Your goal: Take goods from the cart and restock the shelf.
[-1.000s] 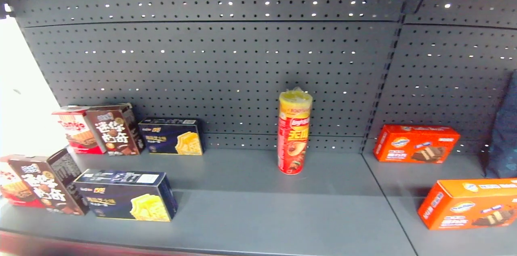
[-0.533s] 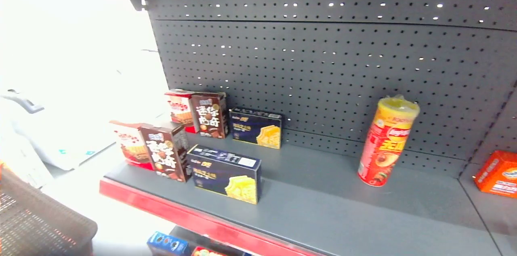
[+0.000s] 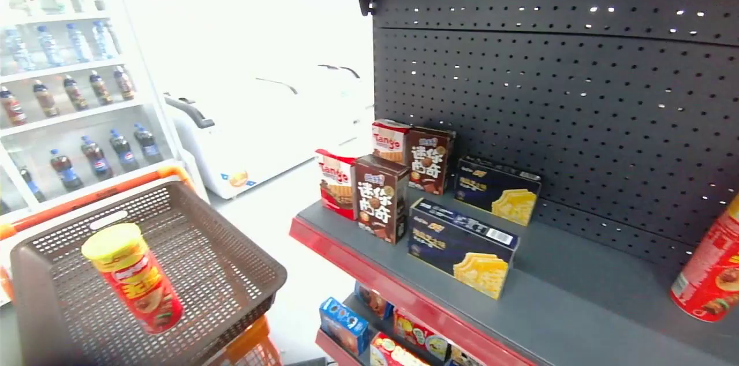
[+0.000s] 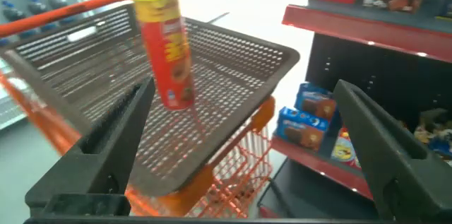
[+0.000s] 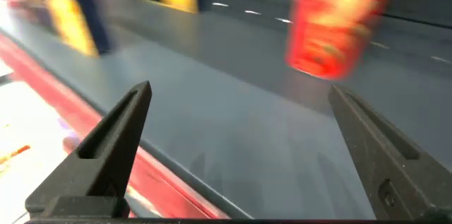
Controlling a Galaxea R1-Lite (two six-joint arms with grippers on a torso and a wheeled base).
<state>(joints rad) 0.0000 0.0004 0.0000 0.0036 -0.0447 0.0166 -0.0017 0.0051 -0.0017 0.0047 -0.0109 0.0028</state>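
Left gripper [image 4: 244,90] spread wide, empty, facing cart can [image 4: 166,51], which stands in basket [image 4: 275,51]. Right gripper [image 5: 239,91] spread, empty, above shelf [image 5: 233,139] near shelf can [image 5: 335,22]. Risk: a finger clipping the tall cart can off-centre would likely topple it.

A red chip can [image 3: 134,278] with a yellow lid stood on end inside the brown mesh basket [image 3: 231,262], which sat on top of the orange cart [image 3: 86,200]. To the right, the grey shelf [image 3: 566,297] with a red front edge held red boxes [image 3: 336,181], brown boxes [image 3: 381,198] and dark blue boxes [image 3: 462,247], one row behind another at its left end. A second red can [image 3: 707,273] stood farther right on the shelf, well apart from the boxes.
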